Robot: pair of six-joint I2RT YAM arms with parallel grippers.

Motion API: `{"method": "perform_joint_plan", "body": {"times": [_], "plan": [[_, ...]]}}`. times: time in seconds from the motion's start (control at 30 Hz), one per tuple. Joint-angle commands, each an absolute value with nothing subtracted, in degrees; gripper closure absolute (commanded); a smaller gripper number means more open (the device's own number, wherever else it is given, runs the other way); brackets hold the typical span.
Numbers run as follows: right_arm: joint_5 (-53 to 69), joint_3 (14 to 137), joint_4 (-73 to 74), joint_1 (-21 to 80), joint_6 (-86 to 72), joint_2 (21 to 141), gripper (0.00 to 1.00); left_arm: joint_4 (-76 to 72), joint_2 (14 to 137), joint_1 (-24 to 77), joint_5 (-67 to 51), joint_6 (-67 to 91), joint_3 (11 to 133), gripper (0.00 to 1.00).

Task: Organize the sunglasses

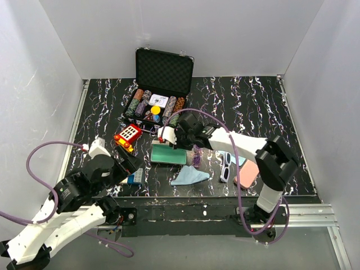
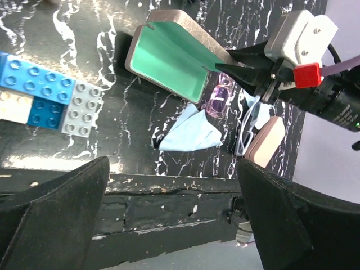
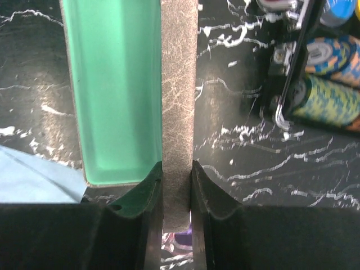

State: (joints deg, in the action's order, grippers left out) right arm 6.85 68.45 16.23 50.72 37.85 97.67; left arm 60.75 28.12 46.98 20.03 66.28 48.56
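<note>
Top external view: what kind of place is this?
Probably a lab robot cell, not a home: white panel walls box in a black marbled tabletop, arms are bolted to a rail at its near edge, and props like a poker chip case lie about.

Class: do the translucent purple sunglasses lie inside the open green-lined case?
No, the translucent purple sunglasses lie on the black marbled table beside the green-lined case.
</note>
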Motion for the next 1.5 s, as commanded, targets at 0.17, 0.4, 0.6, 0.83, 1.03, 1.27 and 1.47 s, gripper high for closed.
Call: {"method": "perform_joint_plan", "body": {"times": [0.17, 0.4, 0.6, 0.83, 1.03, 1.27, 1.47], "plan": [[8.0, 78.49, 11.87, 50.8, 47.37, 106.43, 0.86, 65.13, 24.78, 47.11, 23.55, 66.97, 46.32, 0.02], [7.65, 79.89, 12.21, 50.8, 45.97, 108.37, 0.69, 63.11, 27.94, 47.02, 22.85, 66.18, 45.88, 0.02], [8.79, 78.22, 12.65, 50.8, 45.62, 105.65, 0.27, 59.16, 30.58, 47.02, 21.36, 65.04, 44.83, 0.02], [8.7, 76.91, 10.29, 50.8, 42.2, 101.0, 0.24, 56.25, 34.71, 47.02, 19.52, 65.21, 42.89, 0.02], [7.84, 71.65, 6.25, 50.8, 29.56, 91.07, 0.19, 46.87, 41.56, 47.02, 12.41, 65.92, 39.21, 0.02], [-3.76, 53.64, 0.96, 50.8, -2.84, 72.01, 0.12, 30.69, 56.58, 47.02, 1.15, 65.66, 35.6, 0.02], [-9.66, 42.55, 5.27, 50.71, -18.97, 57.07, 0.1, 22.34, 67.05, 47.11, -3.68, 65.74, 35.33, 0.26]]}}
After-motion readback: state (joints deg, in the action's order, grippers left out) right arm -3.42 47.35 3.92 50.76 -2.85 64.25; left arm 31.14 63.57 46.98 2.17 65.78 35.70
